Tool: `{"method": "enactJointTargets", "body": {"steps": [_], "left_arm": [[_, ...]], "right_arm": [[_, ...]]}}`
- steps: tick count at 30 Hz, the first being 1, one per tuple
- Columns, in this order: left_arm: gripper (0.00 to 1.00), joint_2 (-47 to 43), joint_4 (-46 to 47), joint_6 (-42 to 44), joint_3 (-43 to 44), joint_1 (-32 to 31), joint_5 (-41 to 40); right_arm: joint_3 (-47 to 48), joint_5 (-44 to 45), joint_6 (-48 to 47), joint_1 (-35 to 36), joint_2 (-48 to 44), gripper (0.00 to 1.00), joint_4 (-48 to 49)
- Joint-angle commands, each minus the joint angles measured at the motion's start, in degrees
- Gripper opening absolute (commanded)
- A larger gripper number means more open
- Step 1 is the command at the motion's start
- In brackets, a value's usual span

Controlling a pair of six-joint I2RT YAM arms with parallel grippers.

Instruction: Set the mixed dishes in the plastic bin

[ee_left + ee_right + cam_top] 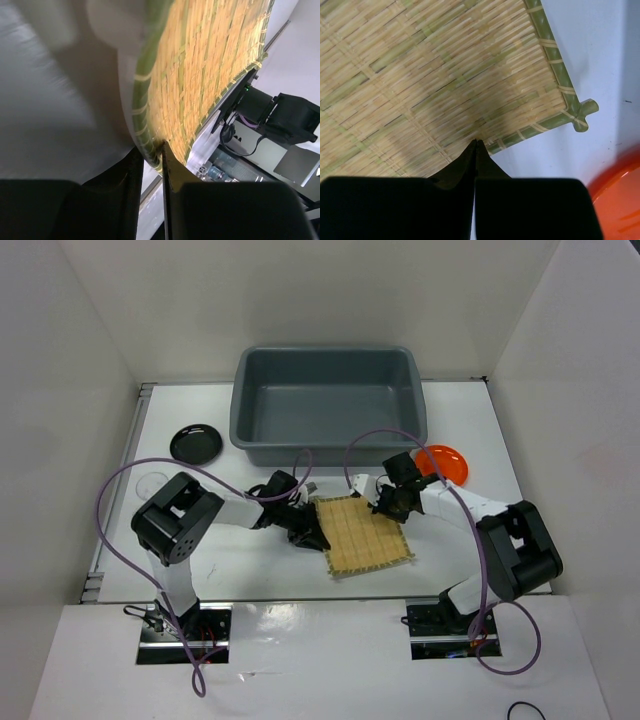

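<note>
The square bamboo mat [365, 535] lies on the white table in front of the grey plastic bin [328, 405]. My left gripper [312, 535] sits at the mat's left edge. In the left wrist view its narrow jaws [152, 152] pinch the mat's green rim [142, 120]. My right gripper [383, 502] is at the mat's far right edge. It is shut, and its tips [476, 142] seem to pinch the mat's thin green rim. The orange plate [443, 462] lies right of the bin and the black plate [196, 443] left of it.
A faint clear round glass [152, 483] stands near the black plate by the left wall. White walls enclose the table on three sides. The orange plate's rim [620, 195] shows close to the right gripper. Purple cables loop over both arms.
</note>
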Motion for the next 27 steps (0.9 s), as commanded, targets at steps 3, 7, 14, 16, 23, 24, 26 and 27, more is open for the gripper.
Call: {"method": "enactJointTargets", "body": {"steps": [3, 7, 14, 16, 23, 24, 26, 27], "left_arm": [[0.00, 1.25, 1.48, 0.05, 4.18, -2.57, -2.52], [0.00, 1.25, 2.00, -1.10, 6.11, -3.10, -3.05], [0.00, -1.20, 2.00, -2.15, 6.64, -3.63, -4.89], [0.00, -2.00, 1.30, -2.15, 6.11, -3.63, -4.90], [0.00, -10.16, -6.68, -0.23, 5.50, -4.15, -4.90], [0.00, -11.39, -8.35, 0.39, 6.46, -4.15, -5.59], [0.00, -15.08, -13.45, 2.32, 8.82, -4.15, -6.12], [0.00, -16.05, -16.68, 3.03, 9.88, -4.15, -6.65]], "right_arm": [[-2.68, -1.99, 0.48, 0.49, -0.41, 0.00, -2.03], [-3.21, -2.52, 0.48, 0.49, -0.42, 0.00, -2.03], [-4.35, -2.52, 0.48, 0.49, -2.35, 0.00, -2.03], [-4.35, -2.52, 0.48, 0.49, -3.84, 0.00, -2.03], [2.76, -7.78, 11.36, -1.09, -11.22, 0.00, -8.51], [4.25, -8.32, 12.94, -1.09, -12.45, 0.00, -9.58], [4.79, -8.32, 14.18, -1.09, -17.10, 0.00, -10.99], [4.79, -8.32, 14.88, -1.09, -18.94, 0.00, -10.99]]}}
